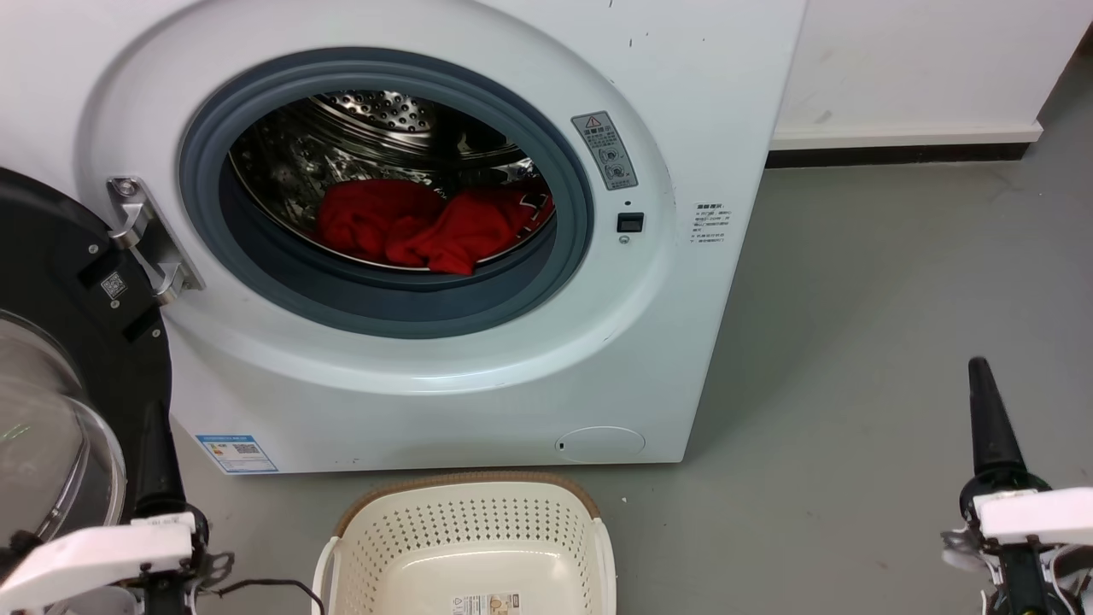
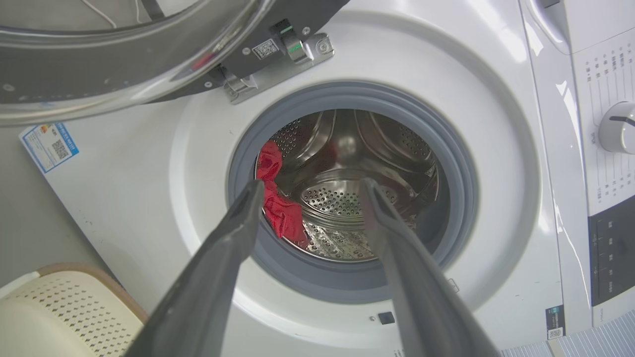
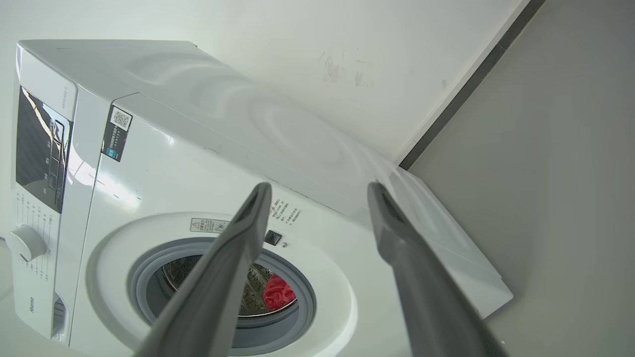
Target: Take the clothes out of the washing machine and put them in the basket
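Note:
The white washing machine (image 1: 717, 102) stands with its porthole open, and red clothes (image 1: 427, 226) lie bunched at the bottom of the steel drum. The cream basket (image 1: 465, 512) sits on the floor just in front of the machine and holds no clothes. My left gripper (image 1: 154, 410) is low at the left beside the door, and my right gripper (image 1: 976, 366) is low at the right over the floor. In the left wrist view the left gripper (image 2: 312, 182) is open, pointing at the drum and clothes (image 2: 278, 208) from a distance. The right gripper (image 3: 320, 185) is open with nothing in it, far from the clothes (image 3: 278, 292).
The black-framed glass door (image 1: 51, 282) hangs swung open on its hinge (image 1: 145, 239) at the left, close to my left arm. Grey floor (image 1: 879, 325) stretches to the right of the machine, up to a white wall with a dark baseboard (image 1: 897, 154).

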You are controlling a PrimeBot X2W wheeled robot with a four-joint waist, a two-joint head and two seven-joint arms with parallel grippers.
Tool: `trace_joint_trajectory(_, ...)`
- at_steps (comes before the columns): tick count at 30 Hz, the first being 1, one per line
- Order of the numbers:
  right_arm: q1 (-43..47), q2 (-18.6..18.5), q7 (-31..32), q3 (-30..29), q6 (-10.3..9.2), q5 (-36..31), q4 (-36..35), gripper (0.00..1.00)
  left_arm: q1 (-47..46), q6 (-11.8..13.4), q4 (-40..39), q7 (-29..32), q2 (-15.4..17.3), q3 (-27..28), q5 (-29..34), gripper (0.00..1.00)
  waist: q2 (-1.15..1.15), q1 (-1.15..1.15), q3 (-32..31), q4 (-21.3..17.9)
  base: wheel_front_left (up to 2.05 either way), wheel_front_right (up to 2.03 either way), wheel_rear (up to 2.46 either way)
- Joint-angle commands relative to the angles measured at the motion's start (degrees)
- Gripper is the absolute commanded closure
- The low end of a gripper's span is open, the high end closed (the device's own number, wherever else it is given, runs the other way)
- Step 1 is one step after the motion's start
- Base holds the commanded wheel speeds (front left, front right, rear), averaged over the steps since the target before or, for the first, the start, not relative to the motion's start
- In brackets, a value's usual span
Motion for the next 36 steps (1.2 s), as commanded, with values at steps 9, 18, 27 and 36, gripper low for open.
trace_joint_trajectory(9, -1.7, -0.2, -2.1, 2.2, -0.01, -16.6, -8.6, 0.0, -0.1, 7.6, -10.2, -2.1, 0.2, -3.4, 12.2, 0.0, 0.0, 0.0, 0.5, 0.0, 0.0, 0.0, 0.0)
trace_joint_trajectory(18, -0.2, -0.2, -5.3, 5.8, -0.01, -37.9, -13.8, 0.0, 1.6, 8.0, -17.2, -5.3, 0.2, -13.1, 32.8, 0.0, 0.0, 0.0, 1.2, -0.4, 0.0, 0.0, 0.0)
trace_joint_trajectory(27, 0.3, -0.3, -6.7, 5.3, -0.01, -45.7, -14.7, 0.0, 2.7, 12.7, -21.3, -6.7, 2.6, -18.8, 43.3, 0.0, 0.0, 0.0, 1.3, -0.5, 0.0, 0.0, 0.0)
trace_joint_trajectory(36, 1.5, -0.3, -8.0, 5.4, -0.01, -52.5, -13.5, 0.0, 3.8, 16.2, -17.2, -8.0, 6.5, -26.4, 47.2, 0.0, 0.0, 0.0, 1.1, -0.8, 0.0, 0.0, 0.0)
